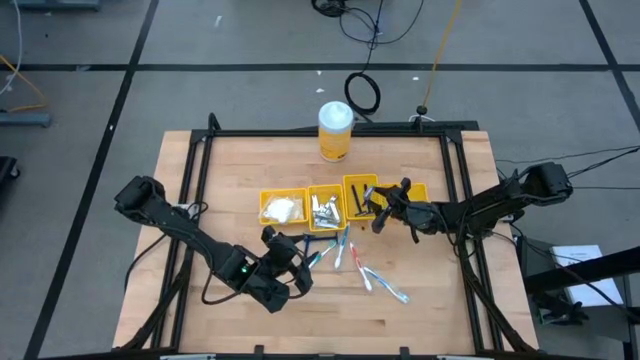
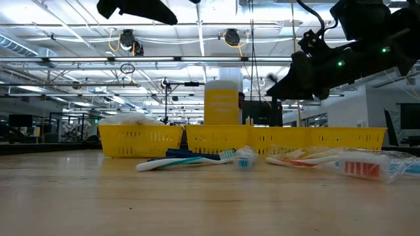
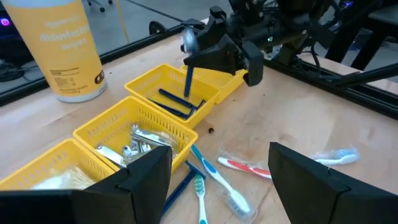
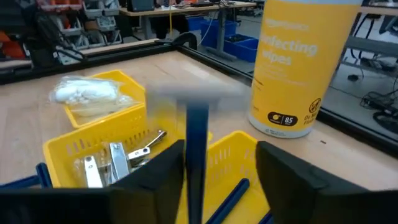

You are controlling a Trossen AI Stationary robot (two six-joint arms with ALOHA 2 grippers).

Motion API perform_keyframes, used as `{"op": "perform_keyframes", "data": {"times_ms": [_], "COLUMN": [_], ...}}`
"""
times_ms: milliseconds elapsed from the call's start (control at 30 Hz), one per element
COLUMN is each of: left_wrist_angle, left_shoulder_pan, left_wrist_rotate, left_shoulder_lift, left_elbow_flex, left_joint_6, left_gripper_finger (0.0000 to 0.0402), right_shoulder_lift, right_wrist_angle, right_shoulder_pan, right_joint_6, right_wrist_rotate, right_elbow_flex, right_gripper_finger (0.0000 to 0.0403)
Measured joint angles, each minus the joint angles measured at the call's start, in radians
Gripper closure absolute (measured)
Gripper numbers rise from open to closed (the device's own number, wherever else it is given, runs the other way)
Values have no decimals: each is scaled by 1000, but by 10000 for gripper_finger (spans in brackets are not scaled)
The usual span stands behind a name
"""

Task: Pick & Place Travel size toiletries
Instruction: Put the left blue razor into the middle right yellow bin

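Observation:
A dark blue razor point(image 3: 188, 82) stands upright between the fingers of my right gripper point(image 4: 221, 163), its blurred head point(image 4: 198, 96) on top and its lower end in the third yellow bin point(image 1: 360, 196), above other razors point(image 3: 177, 103). The right gripper is open, hovering over that bin. My left gripper point(image 3: 221, 180) is open above the loose toothbrushes point(image 1: 345, 250) at the table's middle, holding nothing. Other bins hold white packets point(image 1: 283, 208) and silvery clippers point(image 1: 325, 209). My right gripper's fingers stand on either side of the razor's handle point(image 4: 198, 155), coming level from the table's right. One finger point(image 4: 168, 171) lies right beside the handle and the other is well apart from it. Whether any finger touches the razor, I cannot tell.
A tall yellow canister with a white lid point(image 1: 335, 130) stands behind the bins. A fourth yellow bin point(image 1: 417, 192) sits at the row's right end. Wrapped toothbrushes point(image 1: 385, 286) lie toward the near right. A black frame point(image 1: 330, 131) edges the table.

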Motion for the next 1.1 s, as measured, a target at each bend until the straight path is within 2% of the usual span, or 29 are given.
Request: {"op": "perform_keyframes", "data": {"times_ms": [100,200,367,633,767,933,1100], "left_wrist_angle": [-2,0,0,0,0,0,-1], "left_shoulder_pan": [3,3,3,3,3,3,3], "left_wrist_rotate": [0,5,20,23,25,26,26], "left_shoulder_lift": [0,0,0,0,0,0,0], "left_elbow_flex": [-13,-17,-17,-17,-17,-17,-17], "left_joint_6": [-20,-32,-32,-30,-29,-25,-27], "left_gripper_finger": [142,143,137,135,135,135,135], "right_shoulder_lift": [0,0,0,0,0,0,0], "right_wrist_angle": [0,0,0,68,73,45,14], "right_shoulder_pan": [-8,-17,-21,-20,-11,-6,-5], "right_joint_6": [51,65,62,26,77,42,-36], "right_wrist_rotate": [-3,-56,-52,-91,78,106,28], "right_elbow_flex": [0,0,0,0,0,0,0], "right_gripper_finger": [180,150,124,124,132,139,140]}}
